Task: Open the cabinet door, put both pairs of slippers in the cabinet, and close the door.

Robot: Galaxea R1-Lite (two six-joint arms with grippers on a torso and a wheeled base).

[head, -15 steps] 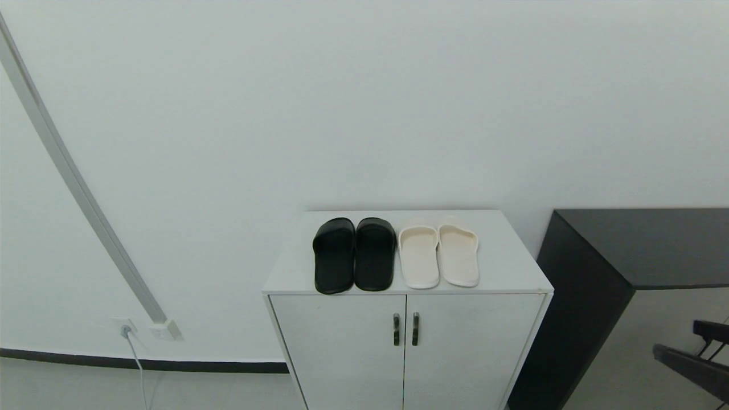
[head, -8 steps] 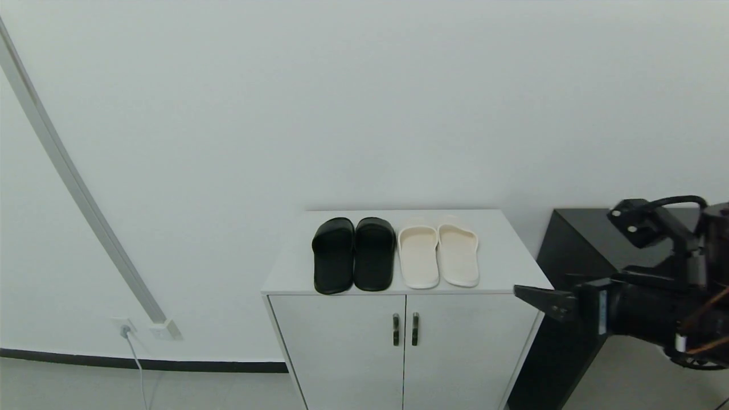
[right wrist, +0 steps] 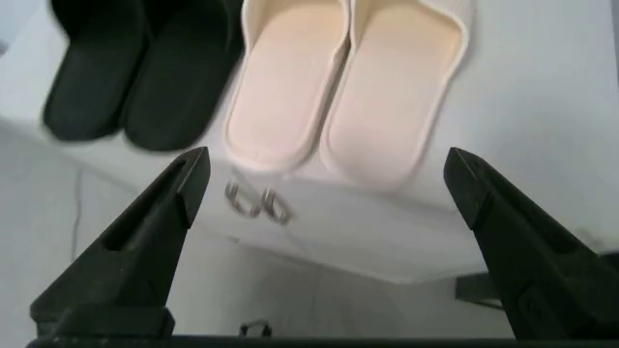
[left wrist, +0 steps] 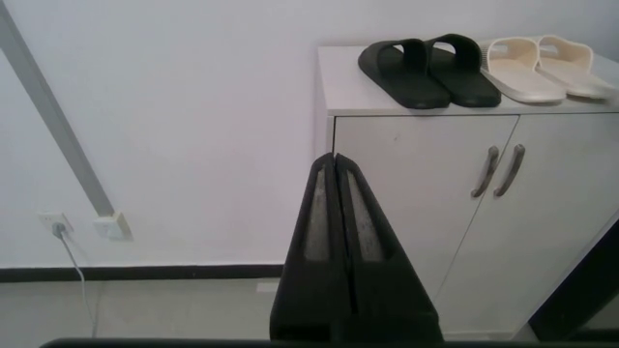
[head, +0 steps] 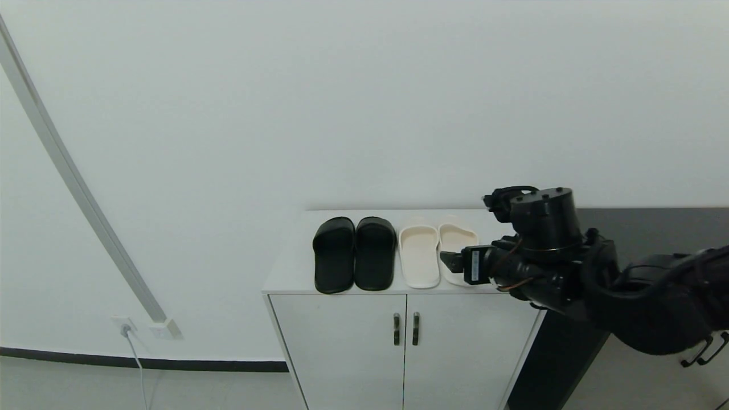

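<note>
A white cabinet (head: 342,353) stands against the wall, both doors closed, its two dark handles (head: 405,329) side by side. On its top lie a black pair of slippers (head: 353,253) and, to their right, a cream pair (head: 427,253). My right gripper (head: 450,262) hovers at the front edge of the top, just before the cream pair's heels, open and holding nothing. Its wrist view has the cream slippers (right wrist: 348,87) between the spread fingers of that gripper (right wrist: 329,169), with the black pair (right wrist: 135,77) beside them. My left gripper (left wrist: 335,164) is shut and empty, low, left of the cabinet (left wrist: 406,193).
A dark table (head: 655,228) stands right of the cabinet, partly behind my right arm. On the wall to the left are an outlet with a cable (head: 125,329) and a slanted grey conduit (head: 74,182). Floor lies free left of the cabinet.
My right arm has come in from the right edge and swung left, from beside the cabinet's corner to the cream slippers. Slippers and doors have not moved.
</note>
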